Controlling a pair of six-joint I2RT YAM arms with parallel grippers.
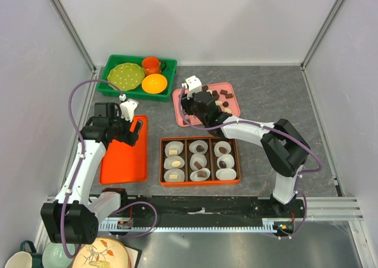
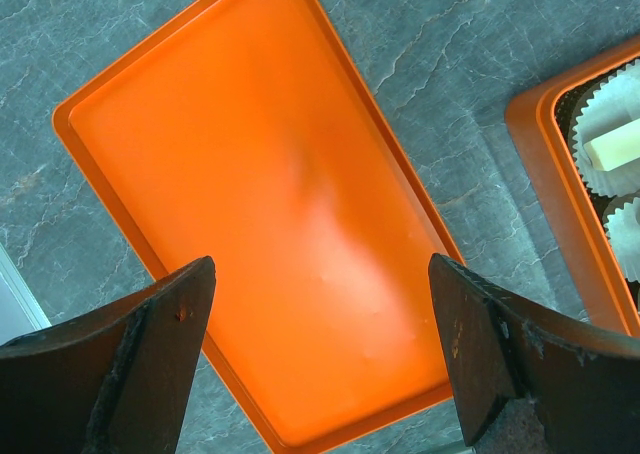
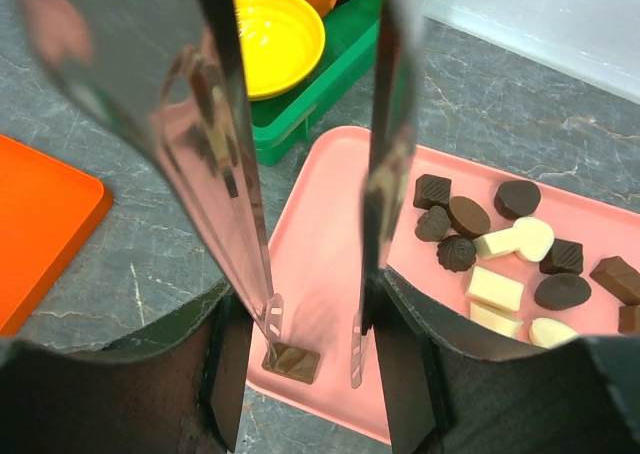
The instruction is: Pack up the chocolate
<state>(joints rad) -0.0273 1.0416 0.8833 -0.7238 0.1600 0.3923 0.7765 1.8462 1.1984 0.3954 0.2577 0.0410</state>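
- Work surface: a grey stone-patterned table [image 1: 277, 97] inside a white-walled enclosure.
- Orange plastic box [image 1: 201, 183] of white pleated paper cups [image 1: 226, 174], nearest the arm bases. Most cups appear to hold a piece. Hazard: a release over a filled cup stacks two pieces, or lets one bounce out.
- Left gripper [image 2: 320, 274]: jaws wide apart, nothing held, hovering over the flat orange plastic tray [image 2: 260, 194] beside the box. Hazard: a transfer path swung too far left could meet this arm.
- Right gripper [image 3: 313, 349]: long metal blades parted, straddling the square brown chocolate piece [image 3: 292, 362] at the near corner of the pink plastic tray [image 3: 330, 204].
  - The piece lies close to the left blade, off centre, so closing may rotate it or flick it over the low rim.
  - The smooth blades may let it slip in transit.
  - Downward pressure may shift the light tray.
- Loose chocolate pieces [image 3: 500, 264], dark, brown and cream: clustered farther along the pink tray, not yet packed.
- Green plastic bin [image 1: 171, 73] of crockery: farthest, beside the pink tray, not involved.
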